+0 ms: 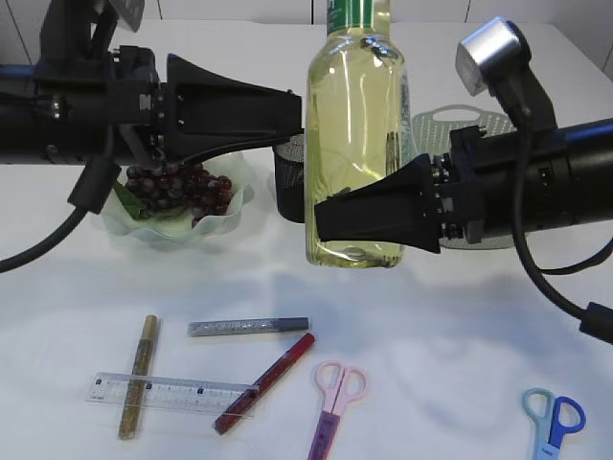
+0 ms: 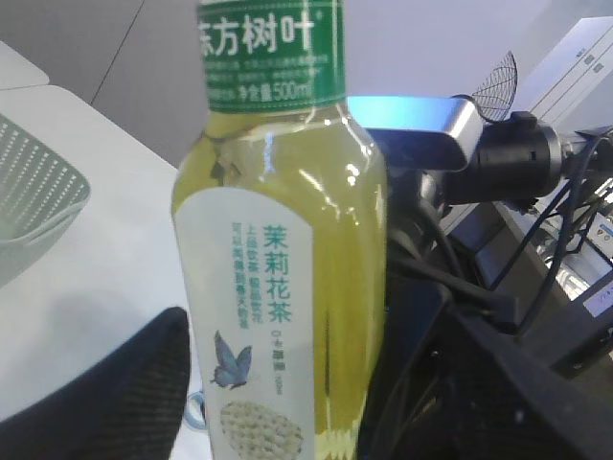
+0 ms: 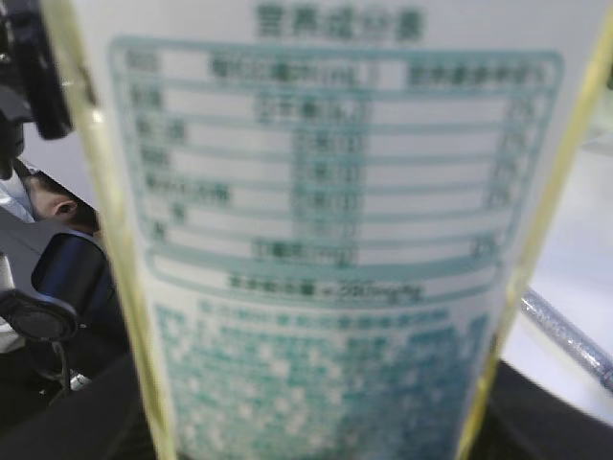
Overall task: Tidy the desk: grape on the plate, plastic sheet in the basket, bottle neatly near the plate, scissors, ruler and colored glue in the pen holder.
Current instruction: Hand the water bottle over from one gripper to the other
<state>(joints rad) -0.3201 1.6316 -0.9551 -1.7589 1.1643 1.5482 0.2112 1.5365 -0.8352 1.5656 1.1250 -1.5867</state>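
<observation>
A tall bottle (image 1: 354, 125) of yellow-green tea is upright at the table's middle. It fills the right wrist view (image 3: 316, 240) and shows in the left wrist view (image 2: 278, 240). My right gripper (image 1: 321, 222) is shut on its lower part. Its base is held above the table. My left gripper (image 1: 295, 115) is open and empty just left of the bottle, above the black mesh pen holder (image 1: 285, 182). Grapes (image 1: 177, 187) lie on the wavy plate (image 1: 115, 225). The ruler (image 1: 172, 391), pink scissors (image 1: 335, 393), blue scissors (image 1: 554, 422) and gold (image 1: 139, 374), silver (image 1: 249, 326) and red (image 1: 268, 379) glue sticks lie at the front. The plastic sheet is not visible.
A pale perforated basket (image 1: 460, 125) lies behind the right arm at the back right, and it also shows in the left wrist view (image 2: 38, 182). The pen holder stands between the plate and the bottle. The two arms nearly meet at the bottle.
</observation>
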